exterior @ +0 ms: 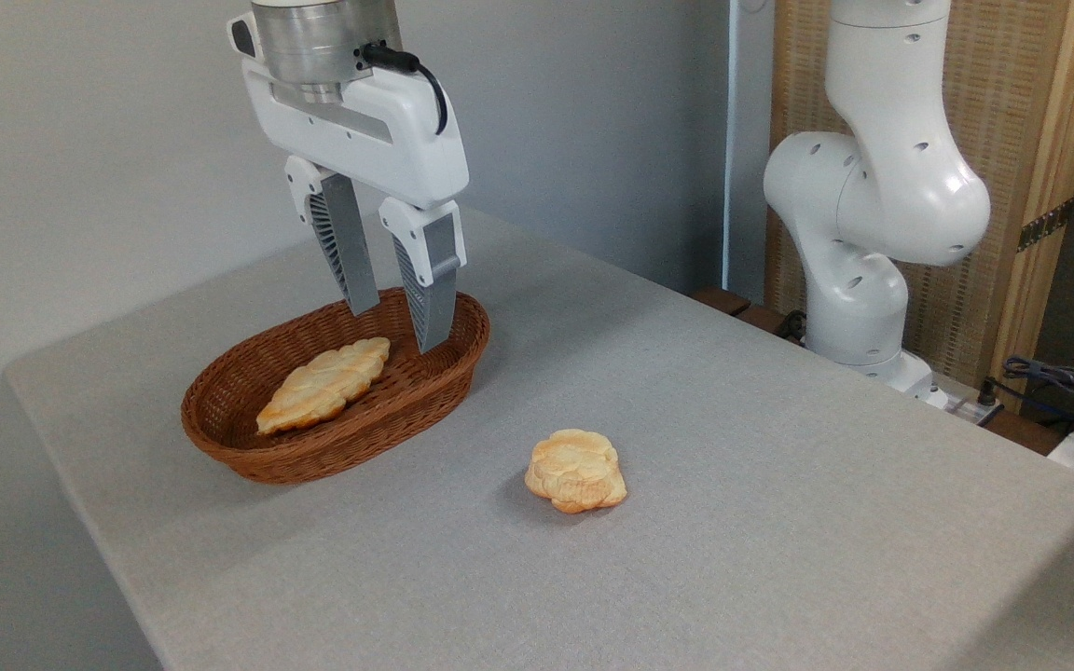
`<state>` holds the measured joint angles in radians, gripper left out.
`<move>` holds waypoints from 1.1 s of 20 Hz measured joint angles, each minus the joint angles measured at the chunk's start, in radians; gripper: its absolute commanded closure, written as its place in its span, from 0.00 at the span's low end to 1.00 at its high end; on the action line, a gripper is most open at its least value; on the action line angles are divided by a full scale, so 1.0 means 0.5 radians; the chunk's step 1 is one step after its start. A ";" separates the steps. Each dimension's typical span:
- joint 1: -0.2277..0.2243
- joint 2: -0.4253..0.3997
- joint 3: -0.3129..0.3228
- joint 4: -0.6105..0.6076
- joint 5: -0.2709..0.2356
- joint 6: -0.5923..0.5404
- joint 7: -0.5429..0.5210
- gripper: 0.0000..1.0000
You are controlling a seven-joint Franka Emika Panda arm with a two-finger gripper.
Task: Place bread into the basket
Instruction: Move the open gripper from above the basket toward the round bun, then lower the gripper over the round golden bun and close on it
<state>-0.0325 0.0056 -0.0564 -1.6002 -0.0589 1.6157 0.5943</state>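
The gripper [397, 326] is held above the wicker basket [248, 457], fingers parted and empty. A braided loaf [323, 384] is seen inside; the bun [576, 471] is left on the grey surface [779, 466] nearby.

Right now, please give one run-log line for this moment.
gripper: open, empty, above basket | bun: on table, outside basket | braided loaf: in basket

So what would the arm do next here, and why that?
Probably swing the gripper toward the right and forward until it hangs over the small bun. The gripper is open and empty above the basket, which holds only the long braided loaf, while the bun lies on the table, apart from the basket.
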 measured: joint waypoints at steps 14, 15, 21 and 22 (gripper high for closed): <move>0.001 0.001 0.006 -0.006 0.000 0.010 0.000 0.00; 0.001 -0.014 0.007 -0.037 0.000 0.045 0.000 0.00; 0.002 -0.313 0.120 -0.572 0.000 0.301 0.297 0.00; 0.003 -0.363 0.159 -0.662 0.000 0.311 0.394 0.00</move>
<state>-0.0311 -0.1760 0.0233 -1.9311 -0.0587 1.7710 0.7915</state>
